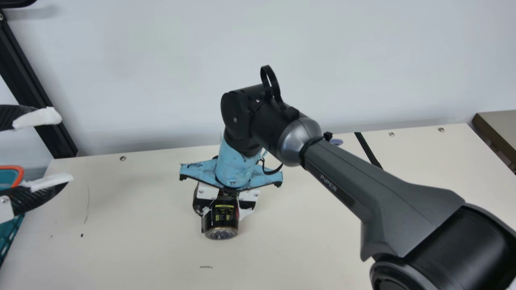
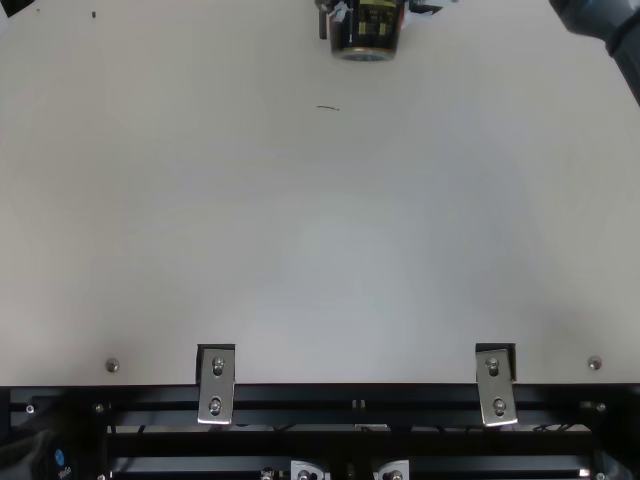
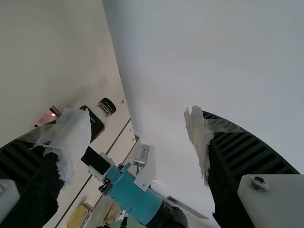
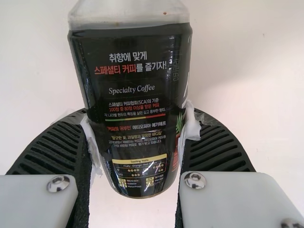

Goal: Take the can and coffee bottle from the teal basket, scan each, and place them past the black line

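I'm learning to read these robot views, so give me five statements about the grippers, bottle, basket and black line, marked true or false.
1. The right gripper holds the coffee bottle. True.
2. The left gripper is shut on a can. False: it is open, with nothing between its fingers.
3. The bottle is already past the black line. False: it is on the basket's side of the line.
4. The teal basket has an orange rim. True.
5. The bottle's label is mostly white. False: it is mostly black.

Grey forearm [image 1: 354, 183], black joints [image 1: 262, 108], 1 pale-blue wrist [image 1: 236, 165].
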